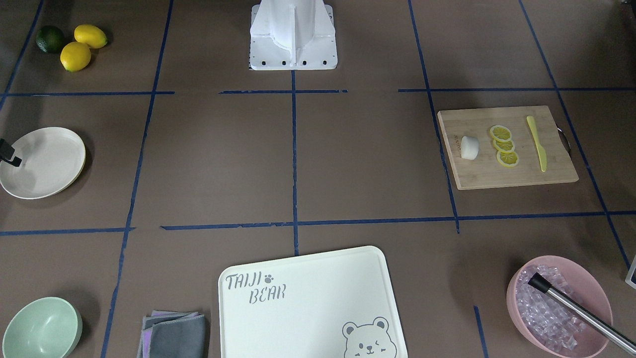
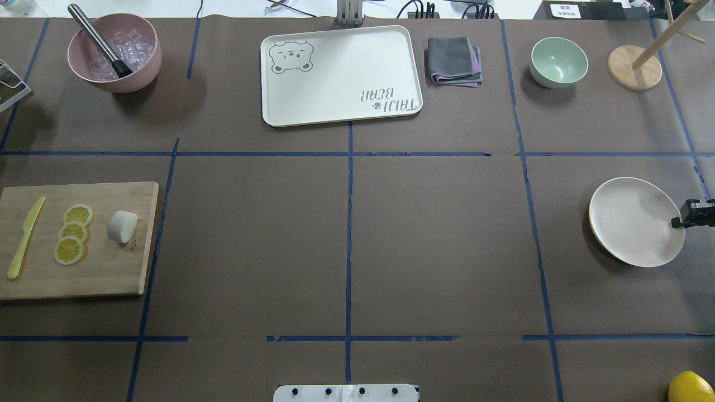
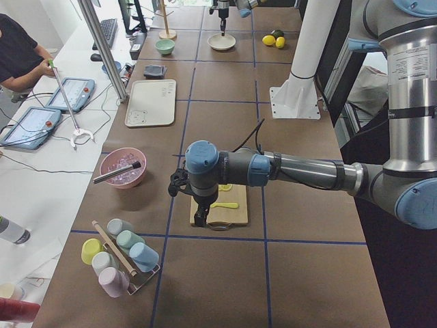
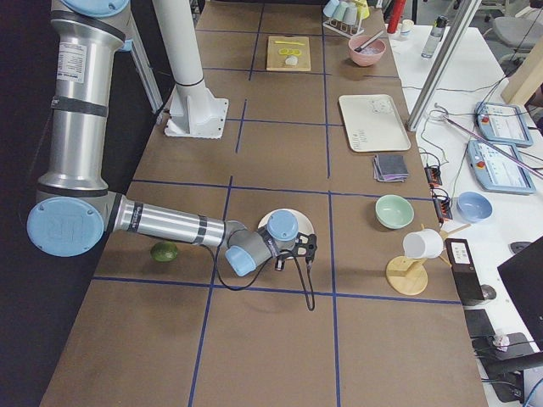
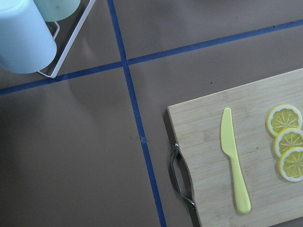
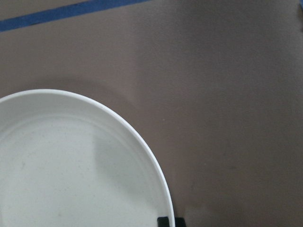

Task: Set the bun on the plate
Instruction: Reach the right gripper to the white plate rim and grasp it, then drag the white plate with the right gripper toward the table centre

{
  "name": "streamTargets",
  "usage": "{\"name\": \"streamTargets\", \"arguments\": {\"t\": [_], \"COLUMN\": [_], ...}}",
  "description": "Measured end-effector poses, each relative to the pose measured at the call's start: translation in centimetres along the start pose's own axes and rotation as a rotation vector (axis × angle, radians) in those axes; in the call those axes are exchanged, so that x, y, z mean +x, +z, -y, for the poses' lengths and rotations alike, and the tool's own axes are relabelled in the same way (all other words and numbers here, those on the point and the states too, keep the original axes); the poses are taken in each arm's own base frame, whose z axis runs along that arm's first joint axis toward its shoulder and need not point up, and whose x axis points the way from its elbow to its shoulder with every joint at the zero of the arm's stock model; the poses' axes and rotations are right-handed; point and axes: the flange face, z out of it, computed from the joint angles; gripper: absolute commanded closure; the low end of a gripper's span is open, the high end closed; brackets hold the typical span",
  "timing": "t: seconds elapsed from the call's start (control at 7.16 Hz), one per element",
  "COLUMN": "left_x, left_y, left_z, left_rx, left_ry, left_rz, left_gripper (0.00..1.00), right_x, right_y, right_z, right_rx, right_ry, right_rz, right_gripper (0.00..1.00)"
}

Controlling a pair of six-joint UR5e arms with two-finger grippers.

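Hovering short of the small white steamed bun, my left fingers, wide open, must next grasp it.

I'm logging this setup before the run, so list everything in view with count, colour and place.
cutting board: 1, bamboo, robot's left
bun: 1, white, on board
knife: 1, yellow, board's outer side
lemon slices: 3, yellow, on board, between bun and knife
plate: 1, cream-white, robot's right, empty
tray: 1, white, bear print, far middle
cloth: 1, grey-purple, beside tray
green bowl: 1, mint, far right
pink bowl: 1, holds ice and metal tool, far left
lemons: 2, yellow, near right corner
lime: 1, green, beside lemons
left pincer: 1, black, near board's outer end; open
right pincer: 1, black, at plate's outer rim; nearly closed
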Motion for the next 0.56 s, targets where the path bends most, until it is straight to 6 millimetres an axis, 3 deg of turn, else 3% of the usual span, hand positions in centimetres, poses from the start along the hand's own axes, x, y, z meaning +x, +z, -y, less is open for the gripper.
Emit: {"name": "streamTargets", "arguments": {"t": [0.28,0.42,0.56], "left_x": [0.0,0.1,0.1], "left_y": [0.0,-0.1,-0.1], "left_z": [0.0,0.0,0.0], "left_rx": [0.001,0.001,0.002], "left_ry": [0.001,0.001,0.003], "left_rz": [0.0,0.0,-0.001], "left_gripper": [0.0,0.0,0.0], "right_x": [-3.5,-7.2,-12.2], "right_y": [-1.6,-2.9,-3.6], "right_z": [0.1,0.5,1.0], "right_rx": [-0.014,-0.004,-0.005], "right_ry": [-0.023,-0.029,-0.039], "right_rz": [0.075,0.121,0.171], "right_gripper": [1.0,1.0,1.0]}}
